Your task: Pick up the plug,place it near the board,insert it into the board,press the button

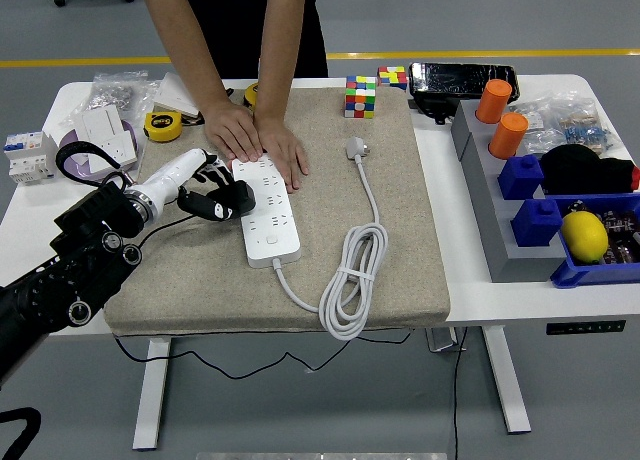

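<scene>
Mat (400, 180) w/ power strip (266, 212) on white table (455, 290), grey floor.

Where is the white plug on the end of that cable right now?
In the head view, the white plug lies on the beige mat, right of the white power strip and just below the colourful puzzle cube.

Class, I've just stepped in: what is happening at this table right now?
The robot's left hand holds a black plug at the left edge of the white power strip, which lies on a beige mat. A person across the table presses both hands on the strip's far end to steady it. The strip's own white cord plug lies loose on the mat. The right arm is not visible.
</scene>
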Controlling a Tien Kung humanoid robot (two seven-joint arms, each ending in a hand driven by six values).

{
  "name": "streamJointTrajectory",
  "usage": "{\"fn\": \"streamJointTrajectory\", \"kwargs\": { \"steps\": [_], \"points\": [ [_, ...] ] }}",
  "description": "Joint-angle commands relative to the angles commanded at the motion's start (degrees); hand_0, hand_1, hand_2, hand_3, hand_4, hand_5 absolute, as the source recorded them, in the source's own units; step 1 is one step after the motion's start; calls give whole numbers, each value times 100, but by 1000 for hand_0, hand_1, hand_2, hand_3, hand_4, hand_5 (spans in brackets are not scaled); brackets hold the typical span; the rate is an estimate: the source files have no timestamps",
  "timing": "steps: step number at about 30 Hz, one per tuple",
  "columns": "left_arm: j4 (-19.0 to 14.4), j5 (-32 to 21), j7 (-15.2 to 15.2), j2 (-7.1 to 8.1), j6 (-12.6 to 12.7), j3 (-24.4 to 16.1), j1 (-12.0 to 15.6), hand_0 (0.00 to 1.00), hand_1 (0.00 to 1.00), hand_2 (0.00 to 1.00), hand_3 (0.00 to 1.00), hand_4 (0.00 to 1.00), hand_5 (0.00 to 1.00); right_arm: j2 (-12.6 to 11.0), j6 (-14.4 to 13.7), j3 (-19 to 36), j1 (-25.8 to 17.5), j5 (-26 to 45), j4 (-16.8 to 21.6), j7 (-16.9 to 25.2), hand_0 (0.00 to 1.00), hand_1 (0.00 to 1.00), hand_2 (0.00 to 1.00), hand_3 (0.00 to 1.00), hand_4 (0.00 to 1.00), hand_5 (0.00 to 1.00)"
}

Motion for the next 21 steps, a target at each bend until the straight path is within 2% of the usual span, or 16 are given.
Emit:
{"fn": "streamJointTrajectory", "kwargs": {
  "steps": [5,6,11,12,17,18,21],
  "points": [
    [3,-16,-7,2,-47,-8,5,695,714,588,547,545,2,-2,1,6,1,-12,0,1,818,747,743,759,998,814],
    [5,-20,-7,3,-54,-10,6,712,743,649,582,711,72,-2,1,7,1,-15,0,1,818,747,743,759,998,813],
    [12,-30,-6,9,-79,-20,6,712,743,649,582,711,72,1,7,23,1,-36,0,2,818,747,743,759,998,813],
    [12,-33,-6,10,-80,-20,7,725,764,698,605,756,78,1,8,21,-1,-34,0,2,819,747,743,759,998,811],
    [13,-46,-8,12,-97,-19,17,725,764,698,605,756,78,-2,13,32,-8,-45,0,5,819,747,743,759,998,811],
    [11,-41,-6,13,-102,-20,21,736,774,727,619,818,101,-1,15,39,-11,-51,0,6,819,748,743,759,998,808],
    [5,-34,0,15,-123,-32,35,736,774,727,619,818,101,2,21,47,-17,-61,0,10,819,748,743,759,998,808]
  ]
}}
